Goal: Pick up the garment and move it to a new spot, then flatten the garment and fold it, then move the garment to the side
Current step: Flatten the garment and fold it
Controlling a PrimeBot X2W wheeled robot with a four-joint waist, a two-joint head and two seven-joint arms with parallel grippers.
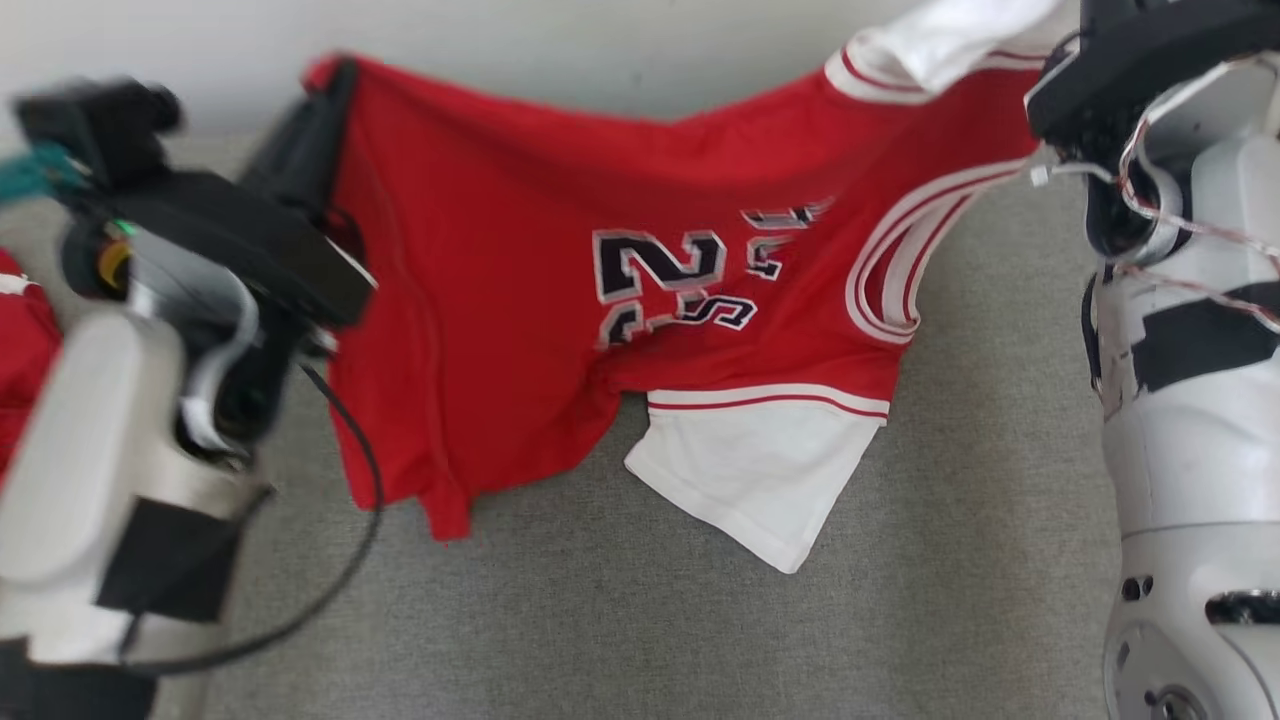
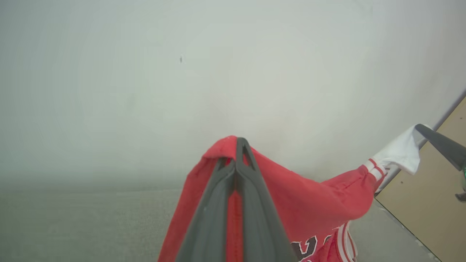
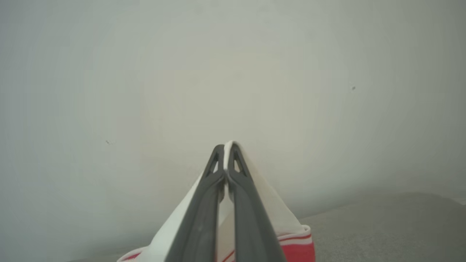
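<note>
Room: grey surface (image 1: 600, 640) is lying open below the garment (image 1: 500, 300); a pale wall (image 1: 560, 40) is bounding the far edge.
Left gripper (image 2: 237, 143): clenching a red corner of the garment.
Right gripper (image 3: 226, 145): pinching the white sleeve tip.
Garment: red numbered jersey hanging stretched between both grippers, its middle creasing and drooping.

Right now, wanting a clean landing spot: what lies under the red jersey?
A grey surface shows below the jersey, hung between the left pincer and right pincer. The patch behind the hanging cloth is covered; I cannot tell what lies there.
</note>
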